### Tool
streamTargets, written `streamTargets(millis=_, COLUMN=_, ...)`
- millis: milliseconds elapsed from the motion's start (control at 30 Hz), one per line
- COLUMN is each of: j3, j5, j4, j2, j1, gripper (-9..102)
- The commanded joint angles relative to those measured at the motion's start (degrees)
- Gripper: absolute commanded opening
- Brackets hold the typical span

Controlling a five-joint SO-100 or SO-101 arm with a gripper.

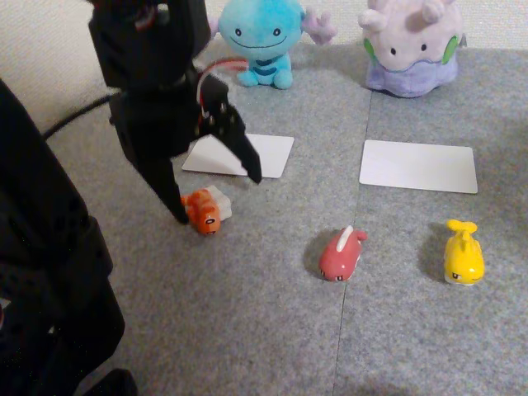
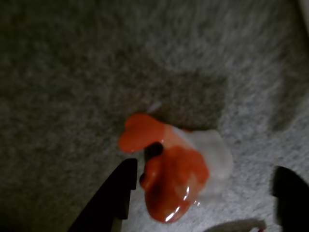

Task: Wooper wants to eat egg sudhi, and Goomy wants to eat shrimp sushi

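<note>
In the other view, the black two-finger hand (image 1: 219, 198) is seen lowered at the left of the grey carpeted surface (image 1: 272, 330), its fingers spread wide and nothing held. The small glossy orange shrimp sushi figure with paler stripes and a white underside (image 1: 204, 210) lies on the surface between the two fingertips, close against the left one, while the right fingertip is well clear of it and appears higher. Its long axis runs from far-left to near-right. The pale lilac blob-shaped Goomy plush with green cheek spots (image 1: 411, 45) sits at the far right, behind a white rectangular card (image 1: 418, 166); the carry is judged to run rightward and away.

In the wrist view, the shrimp sushi (image 2: 174, 181) lies low in the picture between the dark fingers, almost touching the left finger (image 2: 113, 195) and well apart from the right one at the edge. Its forked tail points to the upper left, so the axis lies obliquely to the closing line. The figure is off centre toward the left finger; a small shift to the left before closing is judged advisable.
</note>
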Motion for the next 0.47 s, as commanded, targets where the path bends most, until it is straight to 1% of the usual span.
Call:
streamTargets(millis=0, j3=0.1, j5=0.2, j4=-1.1, j2=-0.6, j1=0.2, gripper=27)
streamTargets(millis=133, j3=0.1, j5=0.2, j4=-3.6, j2=-5.4, j1=0.2, gripper=26)
streamTargets(millis=267, j3=-0.5, j5=1.5, j4=-3.9, j2=-6.7, j1=0.3, gripper=25)
streamTargets(millis=433, j3=-0.6, j5=1.7, j4=-4.3, j2=-6.7, j1=0.5, gripper=10)
